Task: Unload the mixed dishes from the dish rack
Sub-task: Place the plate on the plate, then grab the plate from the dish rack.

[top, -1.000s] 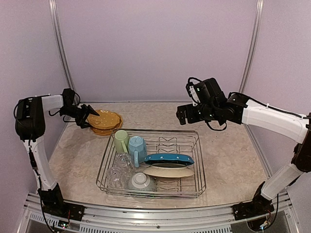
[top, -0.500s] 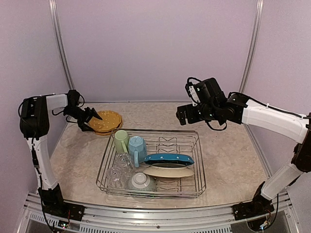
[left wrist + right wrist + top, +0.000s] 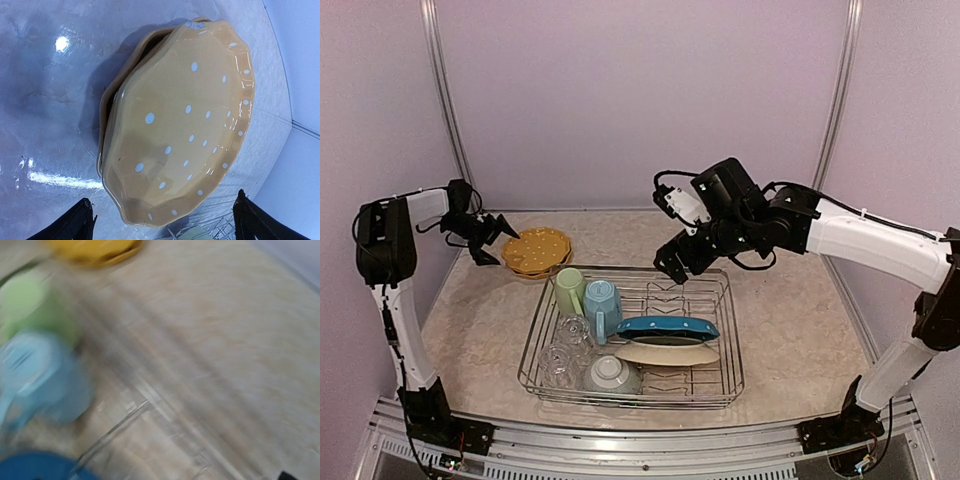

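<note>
- the left gripper (image 3: 490, 243) sits at the middle left of the top view, its claw spread wide and holding nothing. in the left wrist view one dark fingertip (image 3: 77, 222) shows at the lower left and the other at the lower right.
- the yellow dotted plates (image 3: 536, 252) lie stacked on the table (image 3: 800, 330), just right of that claw and outside the dish rack (image 3: 630, 397).
- the right gripper (image 3: 674, 266) hangs over the rack's far rim, at the centre of the frame. its claw is spread wide, though the right wrist view is smeared.
- inside the rack, the pale green mug (image 3: 568, 290) and light blue mug (image 3: 603, 303) sit at the upper left, with the clear glasses (image 3: 563, 348) below them.
- the pale grey-green bowl (image 3: 612, 375) sits at the lower middle of the rack. the blue dotted plate (image 3: 667, 327) is just above the cream plate (image 3: 667, 353) in the rack's middle.
</note>
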`<action>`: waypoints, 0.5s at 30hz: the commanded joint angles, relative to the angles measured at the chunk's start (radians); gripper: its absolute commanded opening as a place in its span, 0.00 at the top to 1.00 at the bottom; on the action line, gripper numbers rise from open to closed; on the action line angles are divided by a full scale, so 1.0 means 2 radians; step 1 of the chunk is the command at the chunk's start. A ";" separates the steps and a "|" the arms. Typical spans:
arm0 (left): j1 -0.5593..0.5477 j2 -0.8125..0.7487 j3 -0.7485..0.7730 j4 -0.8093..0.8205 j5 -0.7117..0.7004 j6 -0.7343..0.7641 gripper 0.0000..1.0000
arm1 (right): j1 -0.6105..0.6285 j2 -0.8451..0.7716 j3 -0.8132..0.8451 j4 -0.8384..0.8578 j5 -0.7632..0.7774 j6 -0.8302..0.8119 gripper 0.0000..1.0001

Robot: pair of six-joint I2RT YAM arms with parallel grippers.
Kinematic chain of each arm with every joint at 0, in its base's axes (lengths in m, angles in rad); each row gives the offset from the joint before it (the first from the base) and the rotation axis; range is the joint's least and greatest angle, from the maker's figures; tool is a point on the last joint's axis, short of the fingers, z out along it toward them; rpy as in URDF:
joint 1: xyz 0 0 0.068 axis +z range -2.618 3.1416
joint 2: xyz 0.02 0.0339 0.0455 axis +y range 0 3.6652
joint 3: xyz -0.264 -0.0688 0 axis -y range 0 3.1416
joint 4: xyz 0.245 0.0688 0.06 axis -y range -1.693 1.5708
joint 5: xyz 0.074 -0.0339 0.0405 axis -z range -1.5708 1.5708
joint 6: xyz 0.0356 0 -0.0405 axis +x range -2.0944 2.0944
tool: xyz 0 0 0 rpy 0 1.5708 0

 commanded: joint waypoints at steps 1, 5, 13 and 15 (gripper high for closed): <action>0.004 -0.044 -0.006 -0.001 -0.004 0.001 0.08 | 0.038 0.023 0.025 -0.076 -0.053 -0.089 0.00; 0.004 -0.079 -0.022 0.010 -0.007 0.000 0.08 | 0.072 0.031 0.036 -0.110 -0.086 -0.125 0.01; -0.001 -0.155 -0.076 0.066 -0.006 -0.008 0.07 | 0.096 0.035 0.019 -0.128 -0.106 -0.133 0.03; -0.007 -0.186 -0.092 0.077 -0.026 -0.008 0.07 | 0.100 0.038 0.017 -0.139 -0.080 -0.132 0.06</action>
